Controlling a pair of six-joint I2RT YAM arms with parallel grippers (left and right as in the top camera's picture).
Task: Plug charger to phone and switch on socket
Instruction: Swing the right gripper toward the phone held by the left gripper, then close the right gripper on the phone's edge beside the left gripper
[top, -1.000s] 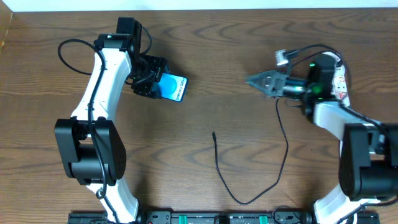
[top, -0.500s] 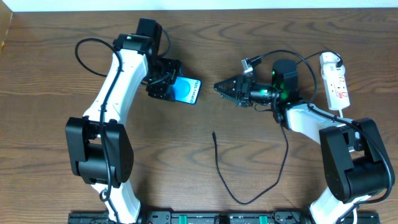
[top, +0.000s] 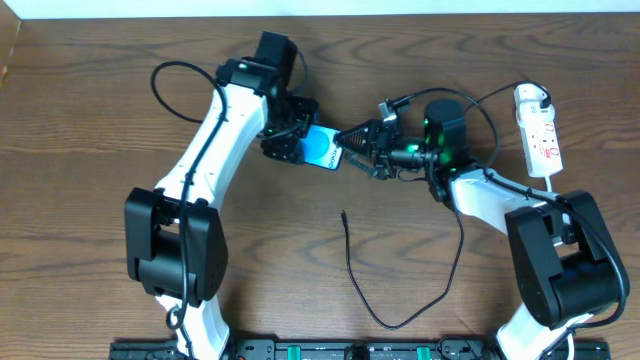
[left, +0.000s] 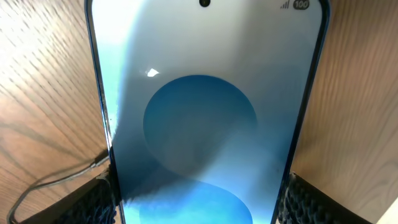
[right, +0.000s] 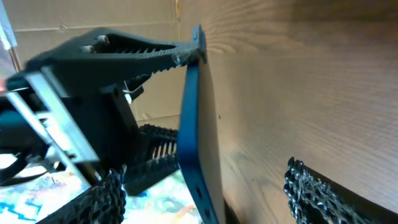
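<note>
My left gripper (top: 298, 143) is shut on the phone (top: 324, 151) and holds it tilted above the table's middle back. In the left wrist view the cyan-blue screen (left: 205, 93) fills the frame between the left gripper's fingers (left: 199, 208). My right gripper (top: 348, 141) is open, with its fingers on either side of the phone's free end. In the right wrist view the phone (right: 198, 118) shows edge-on between the right gripper's fingers (right: 211, 196). The charger cable (top: 400, 322) lies looped on the table, its plug tip (top: 344, 214) free. The white socket (top: 540, 135) lies at the far right.
The cable's far end runs up under my right arm towards the socket. A black cable loops off my left arm (top: 165, 75) at the back left. A rail of fixtures (top: 330, 350) runs along the table's front edge.
My left gripper carried the phone to the right, towards the middle. My right gripper swung left from near the socket, and its open fingers now straddle the phone's end.
</note>
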